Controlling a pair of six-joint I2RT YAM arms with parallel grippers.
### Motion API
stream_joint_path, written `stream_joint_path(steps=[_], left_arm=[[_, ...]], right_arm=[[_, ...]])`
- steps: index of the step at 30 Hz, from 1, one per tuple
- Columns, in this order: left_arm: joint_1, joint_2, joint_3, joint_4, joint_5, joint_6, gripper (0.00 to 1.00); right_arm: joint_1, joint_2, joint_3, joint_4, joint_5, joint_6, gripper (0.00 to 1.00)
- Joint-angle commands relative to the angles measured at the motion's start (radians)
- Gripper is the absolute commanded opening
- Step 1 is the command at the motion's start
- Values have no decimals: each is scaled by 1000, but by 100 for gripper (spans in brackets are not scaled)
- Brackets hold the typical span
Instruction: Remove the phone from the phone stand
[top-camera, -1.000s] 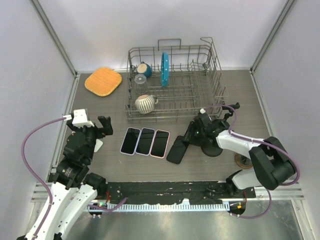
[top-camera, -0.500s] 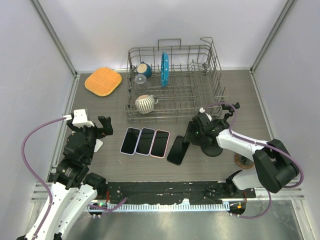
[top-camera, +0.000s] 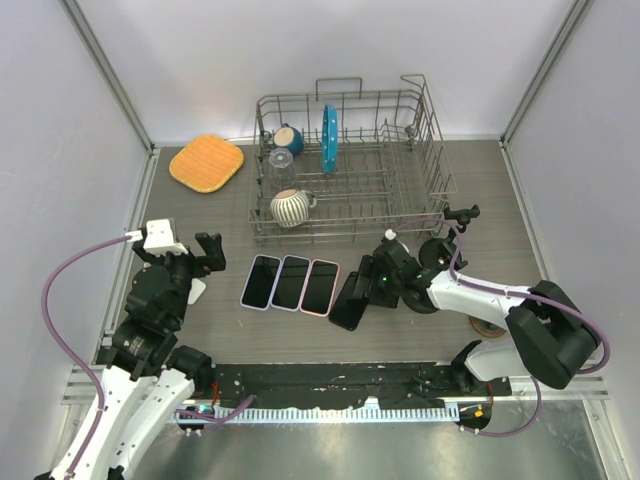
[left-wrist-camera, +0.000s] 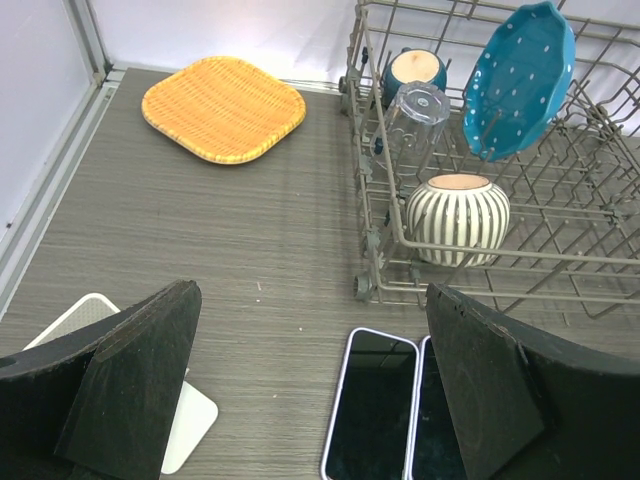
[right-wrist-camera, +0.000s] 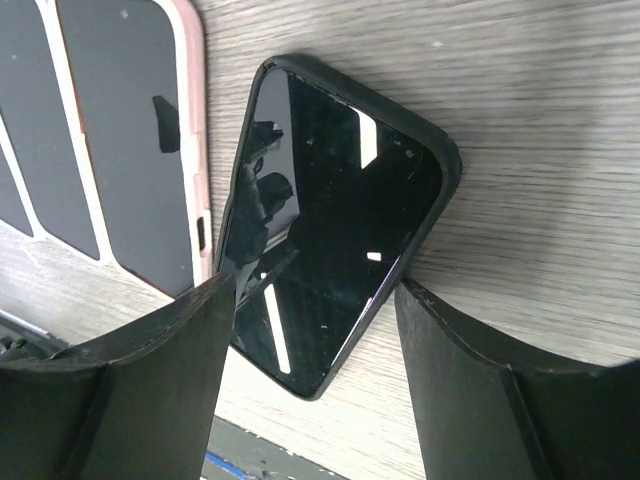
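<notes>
A wood-grain table (top-camera: 500, 200) carried a wire dish rack (top-camera: 340, 97) at the back, and nearer the arms a row of three phones (top-camera: 290, 283) lay face up. Just right of that row, the black phone (top-camera: 348, 300) lay flat on the table, screen up, its long edge at an angle to the pink-cased phone (right-wrist-camera: 125, 130). The right gripper (top-camera: 368, 287) hung low over it with fingers spread; in the wrist view, the phone's near corner sat between them, gripped by neither. The left gripper (left-wrist-camera: 312, 300) stood wide open, well apart from it.
</notes>
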Motion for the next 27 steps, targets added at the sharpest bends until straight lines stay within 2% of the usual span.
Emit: stream_joint_path(steps=[1,11,18,27], left_arm=[[5,-12,1,42,15,-10,100],[5,-18,1,41,15,-13,100],[5,-15,-1,42,15,-13,100],[5,-15,-1,41,10,-11,100]], right_arm=[[28,47,-7,93,-49,52,68],[31,145,93,184,32,37,65],[30,214,151,163,117,-12,65],[33,78,164,6,213,-176,68]])
